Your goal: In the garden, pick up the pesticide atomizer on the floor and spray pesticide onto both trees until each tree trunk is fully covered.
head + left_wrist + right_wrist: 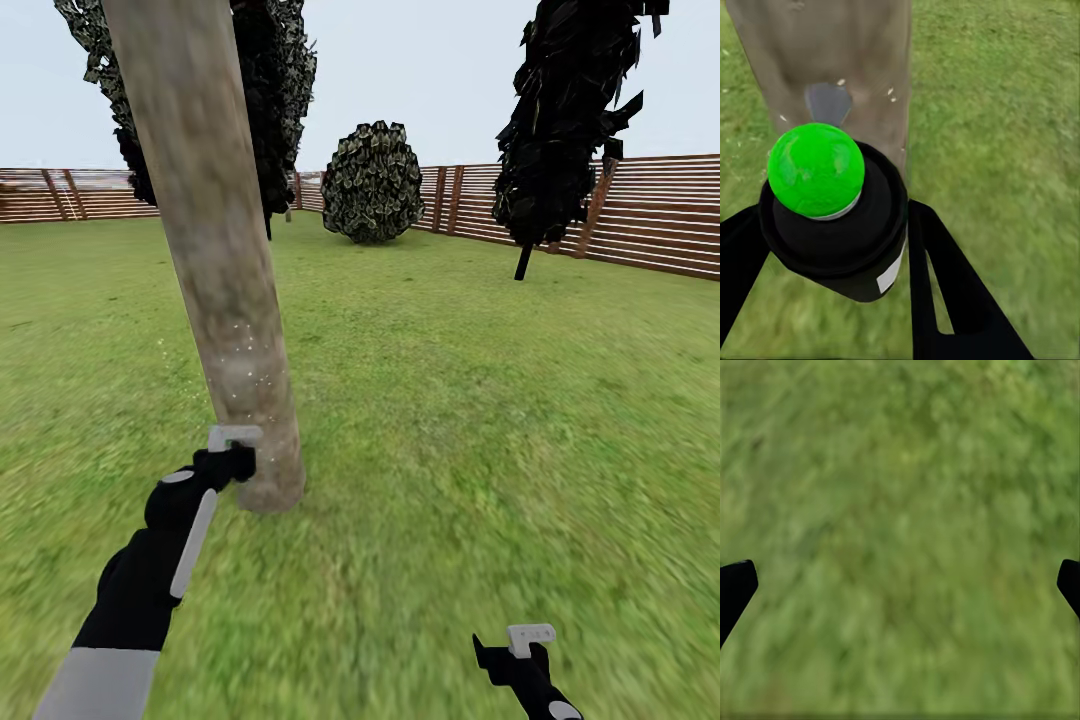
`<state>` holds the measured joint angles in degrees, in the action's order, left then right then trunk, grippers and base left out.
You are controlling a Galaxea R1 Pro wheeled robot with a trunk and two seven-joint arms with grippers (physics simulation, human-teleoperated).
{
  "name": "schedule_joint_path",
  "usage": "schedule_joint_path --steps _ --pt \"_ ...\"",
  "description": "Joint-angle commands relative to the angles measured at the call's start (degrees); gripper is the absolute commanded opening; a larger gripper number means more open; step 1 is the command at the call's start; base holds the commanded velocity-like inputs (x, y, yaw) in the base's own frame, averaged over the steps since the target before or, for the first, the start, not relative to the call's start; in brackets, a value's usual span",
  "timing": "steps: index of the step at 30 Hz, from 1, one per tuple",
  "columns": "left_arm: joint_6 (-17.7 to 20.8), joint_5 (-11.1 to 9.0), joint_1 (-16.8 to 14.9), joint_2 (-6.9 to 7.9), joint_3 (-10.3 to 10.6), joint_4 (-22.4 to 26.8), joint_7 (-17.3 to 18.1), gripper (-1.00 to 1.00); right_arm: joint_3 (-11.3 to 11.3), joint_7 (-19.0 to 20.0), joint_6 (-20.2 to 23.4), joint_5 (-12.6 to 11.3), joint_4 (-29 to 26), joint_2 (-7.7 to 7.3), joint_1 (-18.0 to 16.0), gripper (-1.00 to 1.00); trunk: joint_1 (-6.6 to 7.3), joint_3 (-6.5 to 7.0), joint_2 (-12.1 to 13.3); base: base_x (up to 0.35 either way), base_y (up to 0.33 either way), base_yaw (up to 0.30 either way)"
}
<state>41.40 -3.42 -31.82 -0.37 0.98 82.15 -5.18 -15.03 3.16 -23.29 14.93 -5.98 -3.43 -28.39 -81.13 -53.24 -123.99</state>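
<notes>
In the head view, the tree trunk (215,270) is seen leaning from the upper left down to the lower middle-left, and a light scatter of pesticide (245,370) specks can be made out on its lower part, so coverage is judged pretty thin so far. The left gripper (232,452) is held right up against the trunk's base; the right gripper (520,650) is parked low at the bottom right over grass (480,400). In the left wrist view, the pesticide atomizer (832,210) is clamped between the black fingers (945,285), its green cap (816,169) pointed at the bark (870,67) just ahead. It's reckoned to be light, rigid plastic, a bit slick and round, so the mid-body grip looks like the sensible spot. In the right wrist view, the jaws are spread wide with nothing between them, only blurry lawn (900,540).
</notes>
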Motion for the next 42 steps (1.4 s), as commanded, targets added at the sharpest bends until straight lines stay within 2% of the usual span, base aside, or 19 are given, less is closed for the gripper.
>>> schedule_joint_path --steps 1,3,6,7,13,15,16,17,21,26,30,32,36,39,42 --pt "0.04 -0.47 -0.08 0.06 -2.75 0.23 0.11 -1.0 0.0 0.0 0.0 0.01 0.0 0.0 0.0 1.0 0.0 0.0 0.0 0.0 0.0 0.0" --pt "0.27 -0.4 -0.19 0.72 -4.36 0.34 0.16 -1.0 0.0 0.0 0.0 0.01 0.0 0.0 0.0 1.0 0.0 0.0 0.0 0.0 0.0 0.0" --pt "2.24 -0.47 -0.17 3.6 -4.91 0.33 0.21 -1.0 0.0 0.0 0.0 0.02 0.0 0.0 0.0 1.0 0.0 0.0 0.0 0.0 0.0 0.0" --pt "2.52 -0.46 -0.17 4.06 -4.96 0.31 0.25 -1.0 0.0 0.0 0.0 0.02 0.0 0.0 0.0 1.0 0.0 0.0 0.0 0.0 0.0 0.0" --pt "3.23 -0.27 -0.6 5.55 -5.09 0.29 0.32 -1.0 0.0 0.0 0.0 0.01 0.0 0.0 0.0 1.0 0.0 0.0 0.0 0.0 0.0 0.0" --pt "4.68 -0.38 -0.87 5.87 -5.04 0.37 0.28 -1.0 0.0 0.0 0.0 0.02 0.0 0.0 0.0 1.0 0.0 0.0 0.0 0.0 0.0 0.0" --pt "8.5 -0.41 -2.03 6.07 -5.04 0.7 0.27 -1.0 0.0 0.01 0.0 0.02 0.0 0.0 0.0 1.0 0.0 0.0 0.0 0.0 0.0 0.0" --pt "9.5 -0.38 -2.74 6.17 -5.07 0.8 0.26 -1.0 0.0 0.0 0.0 0.02 0.04 0.0 0.0 1.0 0.0 0.0 0.0 0.0 0.0 0.0" --pt "10.52 -0.27 -3.46 6.41 -5.1 0.8 0.26 -1.0 0.0 0.0 0.0 0.02 0.17 0.0 0.0 1.0 0.0 0.0 0.0 0.0 0.0 0.0" --pt "9.83 0.05 -3.03 6.69 -5.11 0.06 0.26 -1.0 0.0 0.0 0.0 0.0 0.18 0.0 0.0 1.0 0.0 0.0 0.0 0.0 0.0 0.0" --pt "8.67 0.08 -2.82 6.72 -5.04 -3.26 0.26 -1.0 0.0 0.0 0.0 0.01 0.18 0.0 0.0 1.0 0.0 0.0 0.0 0.0 0.0 0.0" --pt "3.7 0.08 -2.78 6.7 -4.97 -9.67 0.26 -1.0 0.0 0.0 0.0 0.02 0.2 0.0 0.0 1.0 0.0 0.0 0.0 0.0 0.0 0.0" --pt "-1.62 -0.03 -2.8 6.7 -4.94 -16.76 0.26 -1.0 0.0 0.0 0.0 0.02 0.19 0.0 0.0 1.0 0.0 0.0 0.0 0.0 0.0 0.0" --pt "-2.29 -0.12 -2.92 6.74 -5.07 -17.7 0.26 -1.0 0.0 0.0 0.0 0.02 0.22 0.0 0.0 1.0 0.0 0.0 0.0 0.0 0.0 0.0" --pt "-1.88 -0.08 -3.74 7.06 -5.38 -16.36 -0.03 -1.0 0.0 0.0 0.0 0.02 0.22 0.0 0.0 1.0 0.0 0.0 0.0 0.0 0.0 0.0"
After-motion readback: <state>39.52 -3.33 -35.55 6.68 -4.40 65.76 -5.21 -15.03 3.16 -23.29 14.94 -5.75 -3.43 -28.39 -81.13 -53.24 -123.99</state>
